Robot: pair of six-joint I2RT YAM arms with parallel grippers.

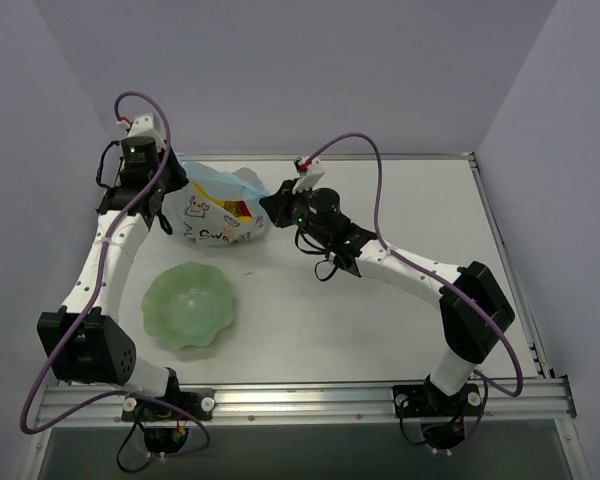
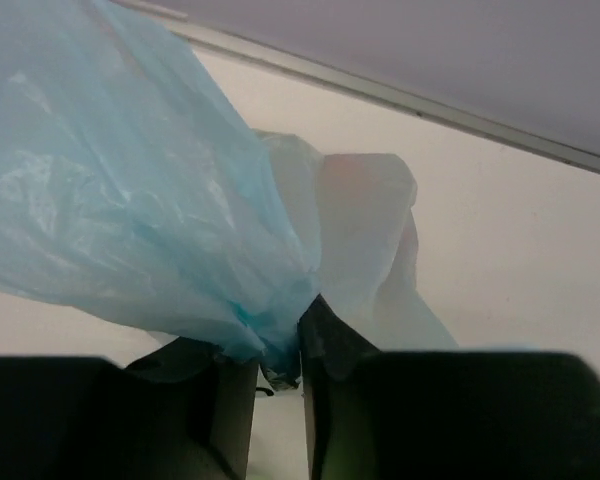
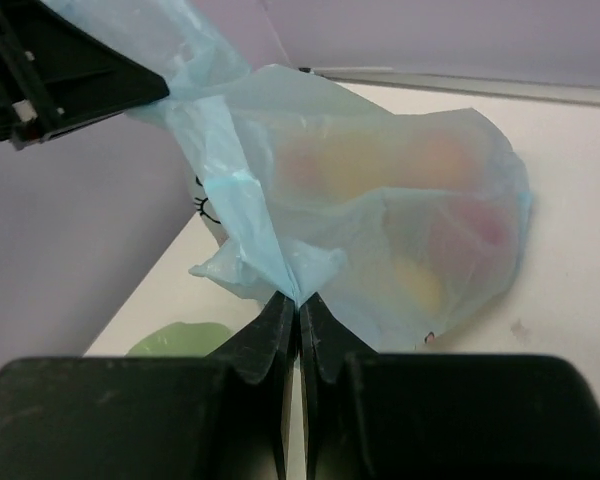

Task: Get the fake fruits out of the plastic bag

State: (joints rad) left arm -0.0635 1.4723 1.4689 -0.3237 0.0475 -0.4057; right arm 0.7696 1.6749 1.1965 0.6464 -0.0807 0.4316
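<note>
1. At the bag's left flank, the left gripper [image 2: 280,352] is clamped on a bunched twist of light-blue film. Its jaws are pressed in with only plastic between them.
2. Across from it, the right gripper [image 3: 298,300] has its fingers closed almost flush on another pinch of the same film, and a thin fold rises from between the tips.
3. Between the two hangs the plastic bag [image 1: 216,214], held from both sides at the far left of the table [image 1: 400,200]. Its belly appears to rest on the surface, and the pinched parts are drawn up and apart.
4. Look through the film and the fake fruits [image 3: 380,170] are all in there, showing only as soft colour blurs. There are orange-pink glows up top, a red fruit [image 3: 472,228] to the right and a yellow fruit [image 3: 417,282] lower down. Which glow is which fruit is hard to say, but the top view shows the bag's mouth between the two grippers.
5. Nearer the arm bases sits the pale green bowl [image 1: 188,305], close to the bag but not touching it, with no fruit in it.
6. The score so far, as a judgement: both holds on the bag look secure, but not one fruit is out. The whole of the emptying is yet to come. The mouth has to be spread or the bag tipped, and then every fruit brought clear of the plastic.
</note>
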